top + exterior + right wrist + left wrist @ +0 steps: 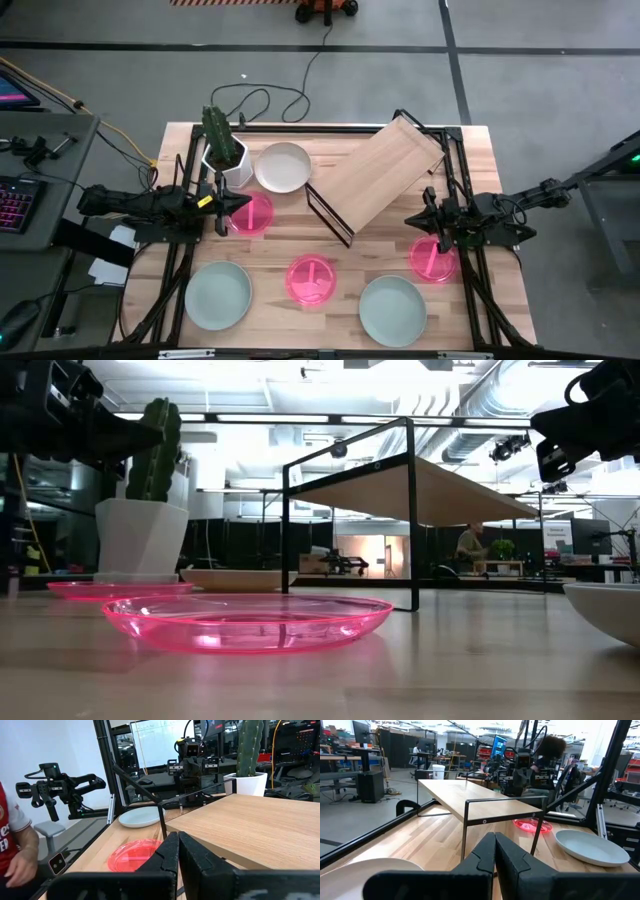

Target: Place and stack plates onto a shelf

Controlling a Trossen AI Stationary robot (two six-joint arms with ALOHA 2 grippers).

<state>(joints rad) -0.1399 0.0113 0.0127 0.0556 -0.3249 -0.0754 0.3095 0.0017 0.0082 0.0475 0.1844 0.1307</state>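
We judge the pink plates (311,279) light, stiff, slippery, best pinched at the rim; left gripper (222,204) and right gripper (432,224) closed, empty.

Potted cactus (222,146) — keyboard (15,203)

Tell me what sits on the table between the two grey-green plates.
In the high view, one pink plate lies between the left grey-green plate and the right grey-green plate, apart from both.
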